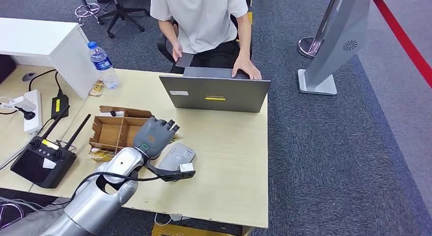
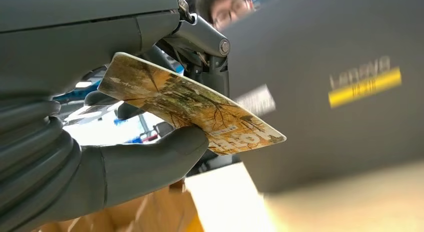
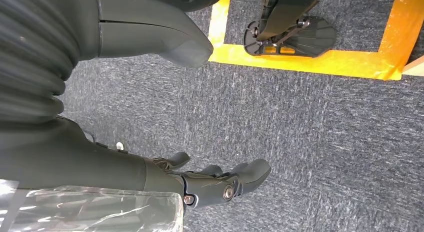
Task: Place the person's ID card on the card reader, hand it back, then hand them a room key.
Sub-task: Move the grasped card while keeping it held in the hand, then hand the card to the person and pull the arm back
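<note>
We see a pale, smooth wood-laminate worktop (image 1: 229, 164); at its far edge stands a flat grey laptop (image 1: 214, 93), its lid turned toward us, with a seated person (image 1: 204, 17) in a light shirt behind it, one hand on the keyboard edge; nearer sits a brown cardboard box (image 1: 116, 128) split into open compartments, and beside it a rounded grey plastic card reader (image 1: 177, 157) lying flat; a clear ribbed water bottle (image 1: 103, 64) with a blue cap stands upright well beyond the box. Our left hand (image 1: 155, 135), matte grey with a ribbed cover, hovers between the box and the reader; its fingers (image 2: 200, 66) and thick thumb are clamped on a thin, glossy rectangular card (image 2: 190, 109) printed with an orange-brown tree pattern, tilted, one corner jutting free toward the laptop lid. Our right hand (image 3: 215, 184) hangs over dark speckled carpet (image 3: 300, 122) edged with yellow tape; its fingers lie loosely apart, holding nothing.
</note>
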Tool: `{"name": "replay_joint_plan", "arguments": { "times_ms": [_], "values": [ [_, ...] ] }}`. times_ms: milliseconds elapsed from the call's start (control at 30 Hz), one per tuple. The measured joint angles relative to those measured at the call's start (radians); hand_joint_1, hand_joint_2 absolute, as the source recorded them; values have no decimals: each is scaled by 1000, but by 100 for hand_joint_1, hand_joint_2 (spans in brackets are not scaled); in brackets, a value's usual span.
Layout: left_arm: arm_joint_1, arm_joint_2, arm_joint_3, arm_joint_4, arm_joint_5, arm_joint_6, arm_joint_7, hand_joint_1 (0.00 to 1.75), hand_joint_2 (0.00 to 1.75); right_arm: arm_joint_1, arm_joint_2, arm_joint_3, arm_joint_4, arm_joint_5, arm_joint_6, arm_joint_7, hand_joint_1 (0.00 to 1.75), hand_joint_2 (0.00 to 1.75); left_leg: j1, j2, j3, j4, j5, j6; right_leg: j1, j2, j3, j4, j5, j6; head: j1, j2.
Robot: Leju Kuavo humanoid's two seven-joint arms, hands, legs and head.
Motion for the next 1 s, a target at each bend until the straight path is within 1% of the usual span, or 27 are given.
{"name": "replay_joint_plan", "arguments": {
  "times_ms": [233,533,733,800,833,867,900,1000],
  "values": [
    [1,0,-20,76,-6,-23,20,175,175,0,0,0,0,2,4,2,0,175,0,0,0,0,0,0,0,0,0,0,0,0,0,0],
    [0,6,-60,165,43,-99,-32,175,175,0,0,0,0,18,6,4,0,175,0,0,0,0,0,0,0,0,0,0,0,0,0,0],
    [-27,21,-86,197,76,-125,-55,175,175,0,0,0,0,18,7,4,0,175,0,-1,0,0,0,0,0,-1,1,0,0,0,0,0],
    [-35,28,-91,198,85,-119,-61,175,175,0,0,0,0,17,7,4,0,175,0,-1,0,0,0,0,0,-1,1,0,0,0,0,0],
    [-37,31,-93,197,85,-98,-58,175,175,0,0,0,0,16,7,3,0,175,0,0,1,0,0,0,0,-1,1,0,0,0,0,0],
    [-37,33,-94,191,78,-59,-51,175,175,0,0,-1,0,16,7,3,0,175,0,0,1,0,0,0,0,-1,0,0,0,0,0,0],
    [-34,33,-95,177,62,1,-37,175,175,1,0,-2,0,16,7,3,0,175,0,0,0,0,0,0,0,-1,0,0,0,0,-1,0],
    [-24,22,-83,79,-46,239,19,175,175,4,0,-4,0,26,7,3,0,175,0,-4,-1,0,1,1,0,-4,1,0,0,0,0,0]
  ]
}}
